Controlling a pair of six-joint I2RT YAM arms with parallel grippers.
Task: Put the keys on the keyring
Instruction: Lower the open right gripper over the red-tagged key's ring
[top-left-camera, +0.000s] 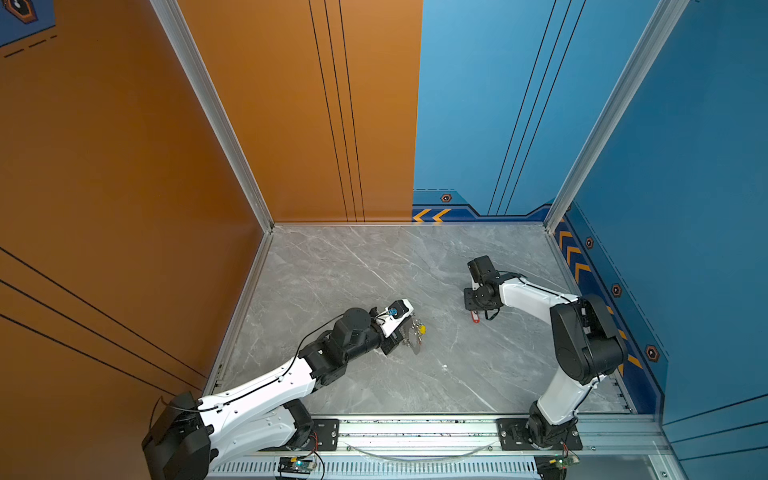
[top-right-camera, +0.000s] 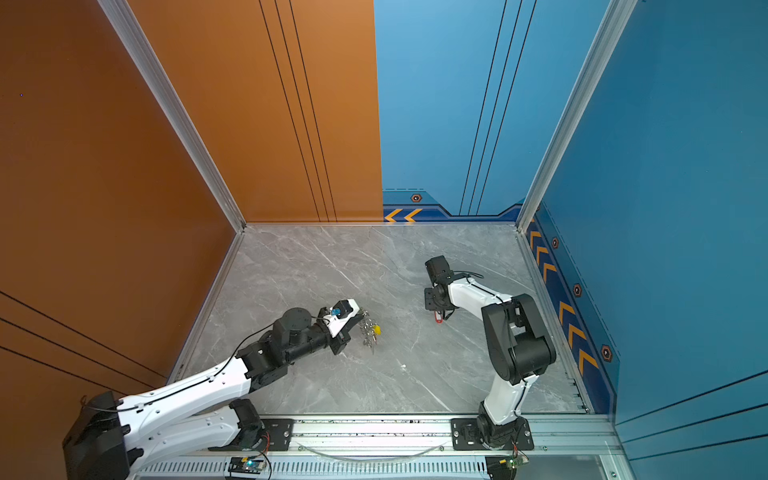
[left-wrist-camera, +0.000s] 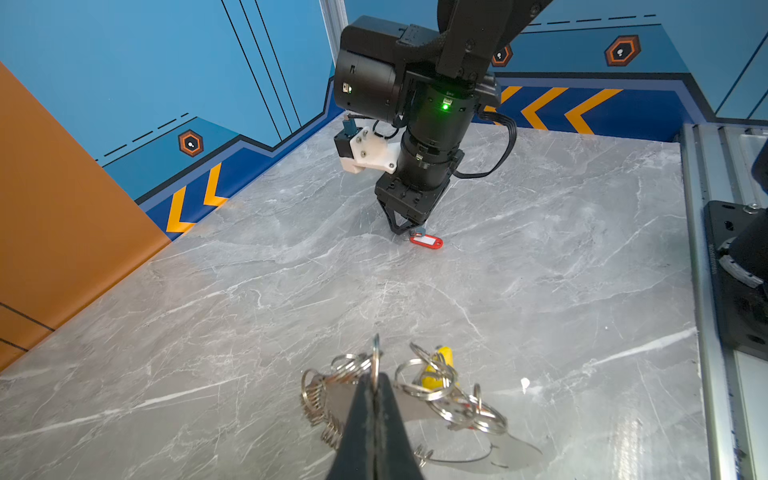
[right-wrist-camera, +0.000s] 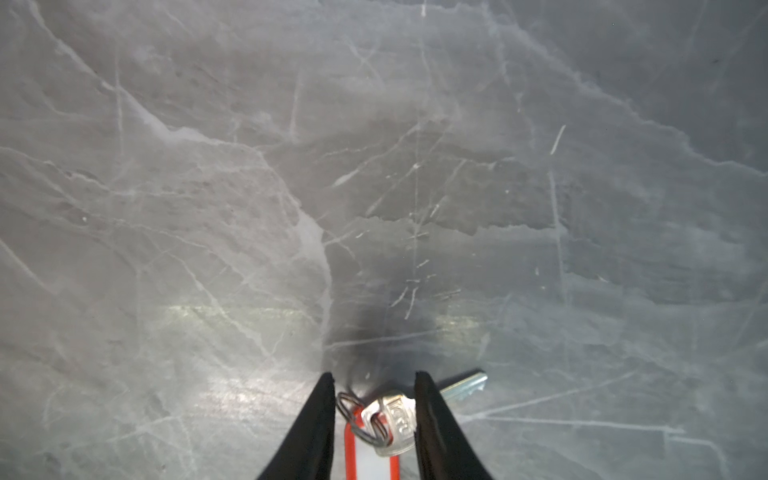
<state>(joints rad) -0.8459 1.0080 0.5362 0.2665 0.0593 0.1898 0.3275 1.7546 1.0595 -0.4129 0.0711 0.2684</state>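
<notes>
A silver key (right-wrist-camera: 395, 419) with a red tag (right-wrist-camera: 370, 457) on a small wire ring lies flat on the marble table. My right gripper (right-wrist-camera: 374, 374) points down over it, open, one finger on each side of the key's head; the blade (right-wrist-camera: 465, 384) sticks out past one finger. Both top views show the red tag (top-left-camera: 475, 318) (top-right-camera: 437, 319) under that gripper (top-left-camera: 473, 311). The keyring (left-wrist-camera: 440, 390), a bunch of silver split rings with a yellow tag (left-wrist-camera: 442, 357), hangs above the table's middle (top-left-camera: 415, 336) (top-right-camera: 369, 332). My left gripper (left-wrist-camera: 376, 384) is shut on one upright ring of it.
A small white speck (left-wrist-camera: 525, 384) lies on the table near the keyring. An orange wall bounds the left side and a blue wall the right; the back wall is half orange, half blue. The metal rail (top-left-camera: 415, 432) with both arm bases runs along the front edge.
</notes>
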